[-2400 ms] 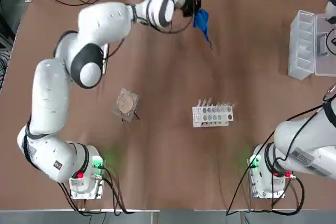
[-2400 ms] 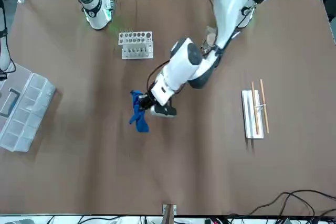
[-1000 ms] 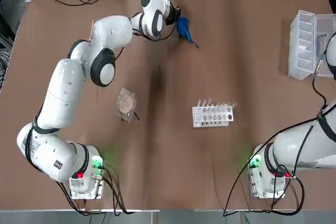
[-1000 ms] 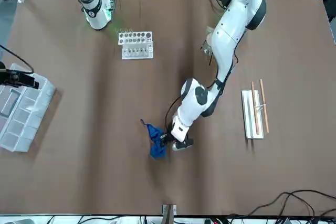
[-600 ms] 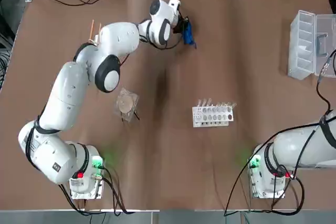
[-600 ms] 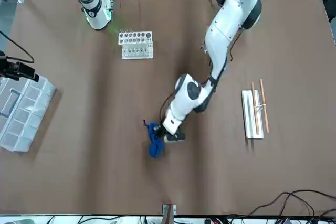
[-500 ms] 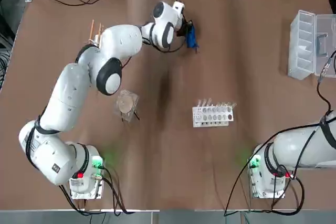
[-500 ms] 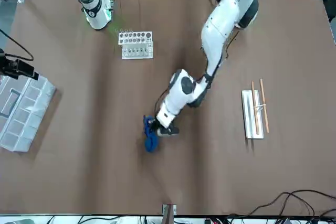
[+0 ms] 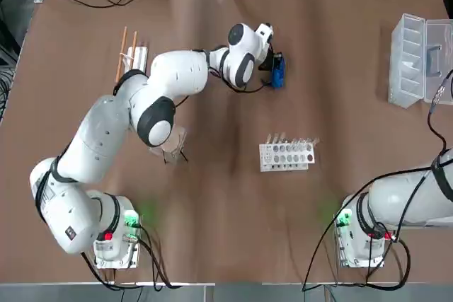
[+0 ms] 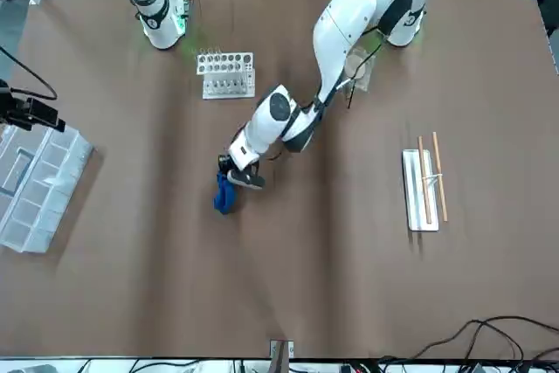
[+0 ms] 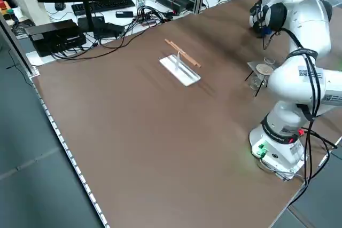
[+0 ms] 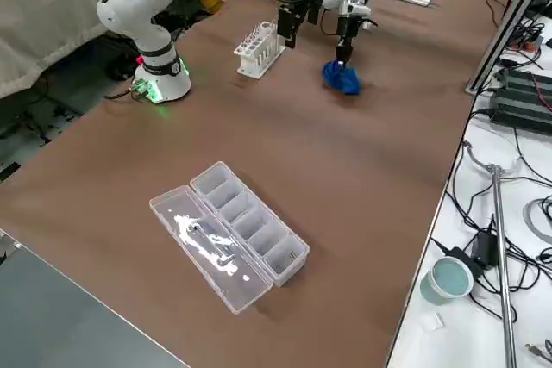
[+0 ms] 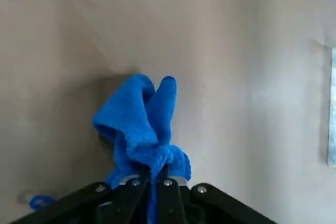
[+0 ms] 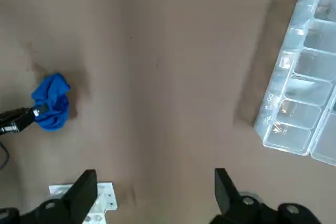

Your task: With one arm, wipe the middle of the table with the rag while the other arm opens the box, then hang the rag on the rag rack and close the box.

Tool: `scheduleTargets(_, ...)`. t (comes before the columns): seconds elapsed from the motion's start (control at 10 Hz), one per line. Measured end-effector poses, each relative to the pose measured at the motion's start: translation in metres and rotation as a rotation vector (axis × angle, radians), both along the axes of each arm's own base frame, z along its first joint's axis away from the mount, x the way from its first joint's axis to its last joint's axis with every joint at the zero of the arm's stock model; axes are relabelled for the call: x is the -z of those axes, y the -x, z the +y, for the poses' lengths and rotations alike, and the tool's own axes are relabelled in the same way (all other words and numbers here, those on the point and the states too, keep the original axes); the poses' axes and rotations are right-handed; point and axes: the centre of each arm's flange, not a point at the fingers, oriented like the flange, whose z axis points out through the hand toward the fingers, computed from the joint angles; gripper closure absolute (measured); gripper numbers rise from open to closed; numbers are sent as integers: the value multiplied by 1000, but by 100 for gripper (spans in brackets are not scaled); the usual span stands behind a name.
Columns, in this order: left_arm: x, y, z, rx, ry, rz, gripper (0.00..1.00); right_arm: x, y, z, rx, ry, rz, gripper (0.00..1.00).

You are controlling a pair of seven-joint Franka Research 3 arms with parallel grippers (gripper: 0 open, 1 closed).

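Left end effector [image 10: 234, 172]: we see its fingers pinched tight on one bunched corner of the rag [image 9: 277, 72], pressing the cloth onto the counter [image 9: 340, 196] beyond the tube rack [image 9: 286, 154], on the side away from the arm bases.

Rag: it lies well apart from the rag rack [image 9: 132, 53] and from the box [image 9: 417, 58]; most of the cloth trails free of the fingers.

Right end effector [image 14: 152, 195]: we see its fingers spread wide and holding nothing, raised above the counter between the tube rack and the box.

Box: it rests open at the counter edge, lid laid flat beside the divided tray, well apart from the tube rack.

Risk, grip: we judge that the small pinch could slip under wiping drag, leaving the rag behind.

Risk, collision: a stroke carried toward the tube rack could knock it over, since the rag lies near it.

Risk, hanging: the trailing cloth could miss or drag across the thin rods of the rag rack and shift its light base.

Risk, closing: the right end effector could push the box along the counter instead of folding its lid.
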Motion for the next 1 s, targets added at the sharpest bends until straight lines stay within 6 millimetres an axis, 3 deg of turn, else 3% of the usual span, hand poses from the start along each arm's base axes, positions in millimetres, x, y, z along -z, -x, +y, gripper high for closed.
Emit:
scheduleTargets(0.2,1,-14,11,-18,-13,-15,94,-1,1,-1,0,6,0,1)
scheduleTargets(0.5,7,-86,76,-117,-98,-99,94,-6,3,0,-2,7,-7,1)
scheduleTargets(0.7,3,-125,119,-159,-151,-60,94,-5,3,0,-2,8,-5,1)
scheduleTargets(0.8,-6,-142,141,-158,-194,-8,94,-4,3,-1,-1,8,-4,1)
scheduleTargets(1.0,-42,-165,182,-115,-286,110,94,-3,3,-2,1,9,-2,1)
